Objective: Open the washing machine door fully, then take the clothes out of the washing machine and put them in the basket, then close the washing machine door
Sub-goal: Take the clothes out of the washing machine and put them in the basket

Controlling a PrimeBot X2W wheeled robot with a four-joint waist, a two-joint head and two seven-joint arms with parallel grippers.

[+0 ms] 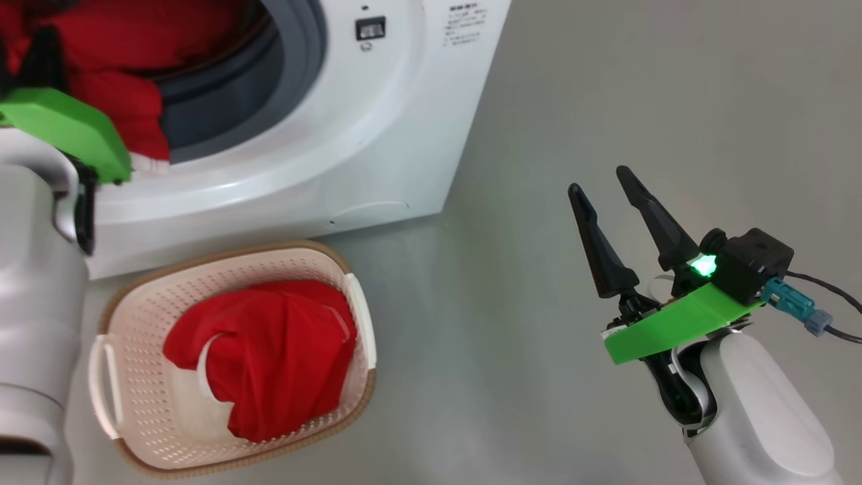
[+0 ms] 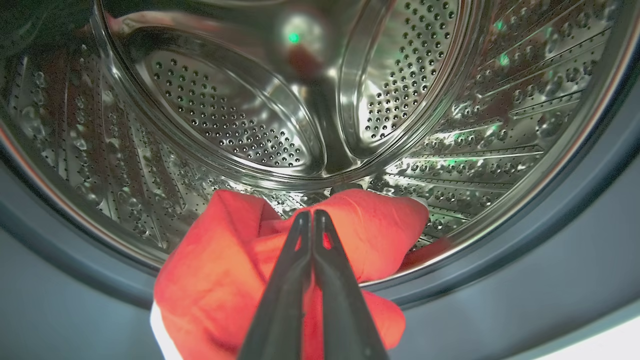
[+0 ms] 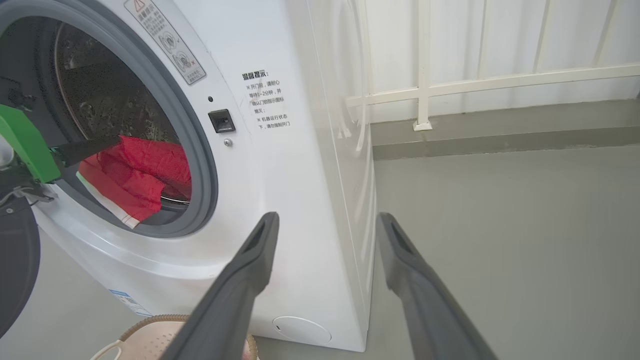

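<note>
Left gripper: fingers pressed together, pinching a fold of the red garment at the mouth of the drum. Cloth bunches on both sides of the tips. How much fabric sits between the pads I cannot tell; it looks like a thin fold only. The garment lies at the bottom front of the drum, partly draped out over the grey rubber ring, with its white trim hanging lowest.

Right gripper: fingers spread, nothing between them, hovering over bare floor, well apart from the washing machine and off its right front corner.

Basket: on the floor just before the machine's front, below the opening. A second red garment lies in it, heaped toward the right side.

Step, as I judge it: drawing this piece out for transfer to the basket. Closing the door is not yet done.

Risks from here:
- Thin pinch — the fold could slide out once the full weight of the cloth hangs free, dropping it on the floor short of the basket.
- The trailing hem could catch on the ring's lip and drag, tugging the cloth from the grip.
- The heap already in the basket could let a release near the machine-side rim spill over it.
- The left forearm is near the basket's left edge — a low swing could shove the basket.
</note>
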